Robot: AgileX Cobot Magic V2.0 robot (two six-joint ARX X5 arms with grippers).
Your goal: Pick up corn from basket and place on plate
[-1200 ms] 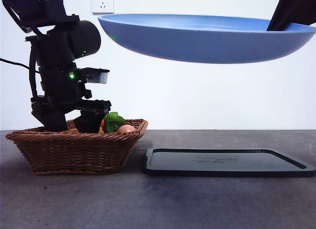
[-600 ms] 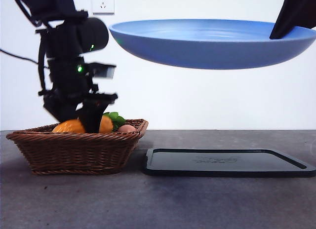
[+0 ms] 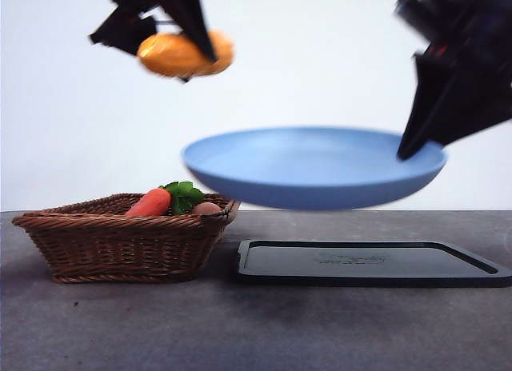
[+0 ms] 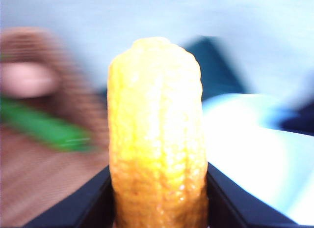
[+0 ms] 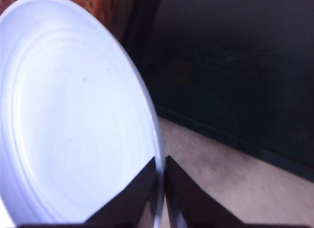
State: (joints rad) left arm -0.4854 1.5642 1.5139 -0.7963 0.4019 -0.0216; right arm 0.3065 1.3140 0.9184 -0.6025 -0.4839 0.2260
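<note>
Two hands are busy: your left hand is clamped across the middle of the corn, high above the basket, and your right hand is pinched shut on the plate's rim, holding it in the air above the tray. The plate lies below and to the tray side of the corn, whose long axis runs roughly level across the view. The plate is bare and looks wide enough. The carrot lies in the basket on the counter.
</note>
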